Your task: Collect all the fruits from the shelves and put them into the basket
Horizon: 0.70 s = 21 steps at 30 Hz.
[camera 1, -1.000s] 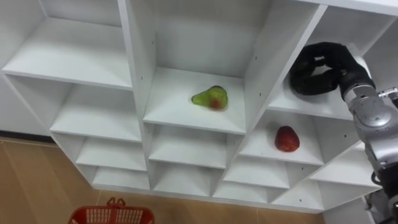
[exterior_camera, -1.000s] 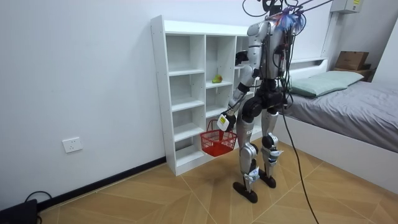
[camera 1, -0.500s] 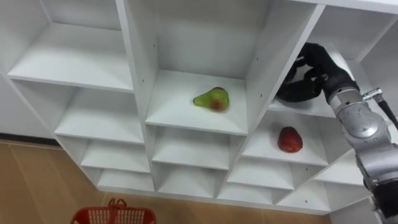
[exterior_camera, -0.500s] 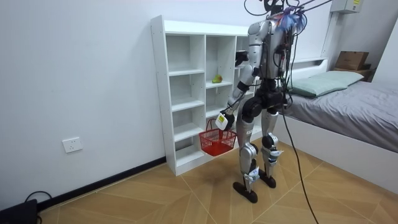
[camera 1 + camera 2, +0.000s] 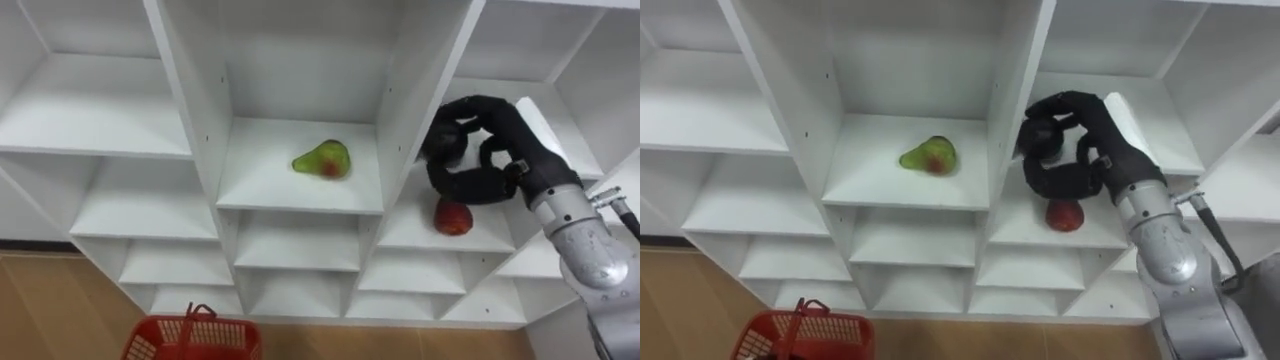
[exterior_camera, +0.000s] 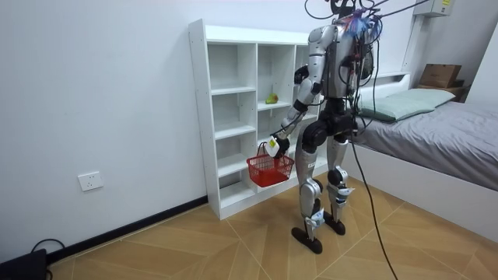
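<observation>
BEDROOM TRIAL: A Unitree G1 stands at a white closet (image 6: 226,117), its right hand (image 5: 515,135) poised just over a red fruit (image 5: 452,217) on a shelf in the right-hand column, fingers curled round a dark fruit; whether they touch the red one cannot be told. A green pear (image 5: 322,160) lies in the middle column. The left hand (image 6: 272,145) grips the handle of a red basket (image 5: 160,342) held low before the closet. The 3 likely risks: curled fingers nudging the red fruit so it rolls deeper or off the shelf edge, the hand catching the upright divider (image 5: 400,110) beside it, and a weakly held fruit dropping short of the basket, which hangs well to the left
</observation>
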Tool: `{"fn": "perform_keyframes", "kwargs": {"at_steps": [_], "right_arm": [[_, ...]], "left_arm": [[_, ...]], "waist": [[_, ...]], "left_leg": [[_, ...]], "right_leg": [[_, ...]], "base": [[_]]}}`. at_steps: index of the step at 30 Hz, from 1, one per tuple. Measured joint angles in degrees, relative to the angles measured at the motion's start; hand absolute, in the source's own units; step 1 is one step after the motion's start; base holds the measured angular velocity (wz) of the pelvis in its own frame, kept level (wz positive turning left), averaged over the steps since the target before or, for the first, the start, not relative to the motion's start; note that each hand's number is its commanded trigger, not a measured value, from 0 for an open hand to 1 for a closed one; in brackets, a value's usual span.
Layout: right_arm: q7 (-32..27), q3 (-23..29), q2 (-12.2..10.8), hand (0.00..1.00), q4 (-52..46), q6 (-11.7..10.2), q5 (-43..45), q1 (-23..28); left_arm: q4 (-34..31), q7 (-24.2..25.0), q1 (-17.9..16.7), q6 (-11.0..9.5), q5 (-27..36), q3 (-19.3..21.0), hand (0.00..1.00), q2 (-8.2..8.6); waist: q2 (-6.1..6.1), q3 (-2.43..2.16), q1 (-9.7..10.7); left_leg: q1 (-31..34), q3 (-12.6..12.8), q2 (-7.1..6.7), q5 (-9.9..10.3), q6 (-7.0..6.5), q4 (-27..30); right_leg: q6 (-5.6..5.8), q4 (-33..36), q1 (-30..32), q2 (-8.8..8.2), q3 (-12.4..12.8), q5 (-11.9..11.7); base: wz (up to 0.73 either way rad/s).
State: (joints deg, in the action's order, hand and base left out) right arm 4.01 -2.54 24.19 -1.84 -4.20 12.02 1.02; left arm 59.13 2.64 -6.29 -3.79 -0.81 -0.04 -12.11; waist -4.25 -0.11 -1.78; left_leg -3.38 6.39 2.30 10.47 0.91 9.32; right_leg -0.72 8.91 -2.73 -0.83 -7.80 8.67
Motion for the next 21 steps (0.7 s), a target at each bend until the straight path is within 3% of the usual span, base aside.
{"fn": "perform_keyframes", "kwargs": {"at_steps": [8, 14, 21], "right_arm": [[2.53, 1.65, -1.2, 1.0, -6.59, 0.05, -0.13, 3.87], [4.05, 1.59, -3.48, 1.0, -8.4, -0.09, 0.27, 5.73], [5.02, 1.23, -3.94, 1.0, -10.18, -0.05, 0.3, 6.04]], "left_arm": [[0.27, -0.81, -0.15, -0.08, 0.74, -0.29, 1.0, -0.02], [0.29, -0.93, -0.13, -0.73, 0.72, -0.36, 1.0, -0.03], [1.09, -1.3, 0.29, -0.82, 1.42, -2.76, 1.0, -0.1]], "waist": [[0.08, 0.02, 1.57], [0.24, -0.09, 2.03], [0.41, -0.1, 2.04]], "left_leg": [[-0.03, 2.43, 0.12, 0.02, -0.04, -0.57], [0.58, 2.72, 0.16, 0.01, -0.05, -0.63], [1.49, 2.72, 0.17, 0.01, -0.06, -0.64]], "right_leg": [[0.27, 0.83, 1.87, 0.31, 3.05, -0.4], [0.19, 0.94, 2.72, 0.35, 3.1, -0.58], [0.19, 1.24, 3.74, 0.34, 3.05, -0.58]], "base": [[-0.17], [-0.05], [0.0]]}}
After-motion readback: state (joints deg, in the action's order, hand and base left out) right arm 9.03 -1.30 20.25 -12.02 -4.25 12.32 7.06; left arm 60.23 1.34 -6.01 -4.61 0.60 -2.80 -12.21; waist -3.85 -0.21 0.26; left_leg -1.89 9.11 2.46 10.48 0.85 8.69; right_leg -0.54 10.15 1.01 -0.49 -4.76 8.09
